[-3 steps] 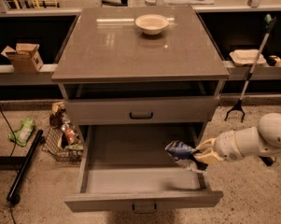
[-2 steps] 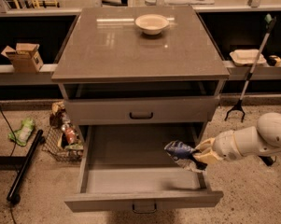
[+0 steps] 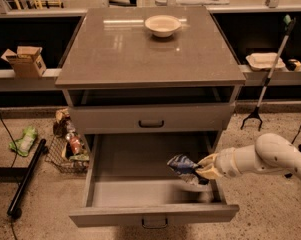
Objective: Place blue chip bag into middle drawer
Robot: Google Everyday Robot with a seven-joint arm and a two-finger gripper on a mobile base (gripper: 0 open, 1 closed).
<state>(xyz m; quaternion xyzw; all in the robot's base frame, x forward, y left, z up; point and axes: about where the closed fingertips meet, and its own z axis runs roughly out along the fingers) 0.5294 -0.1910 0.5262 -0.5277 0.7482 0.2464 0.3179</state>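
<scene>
Blue chip bag (image 3: pixel 181 165) hung above the right part of the open middle drawer (image 3: pixel 135 194), its right end pinched in the gripper (image 3: pixel 202 170), which reached over the drawer's right wall. Just above sat a closed drawer front (image 3: pixel 151 119); a white bowl (image 3: pixel 162 25) stood on the cabinet top, and a wire basket (image 3: pixel 65 151) on the floor to the left. The bag looked crinkled, dark blue with pale patches.

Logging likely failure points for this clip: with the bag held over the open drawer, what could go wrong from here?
1. The tool, reaching in from the right, holds the blue chip bag close to the right wall of the middle drawer. Released there, the bag might catch on that wall or tip outside.
2. The crinkled bag is gripped by its right end only, so it could slip out early.
3. Lowering further, the arm may knock that wall.
</scene>
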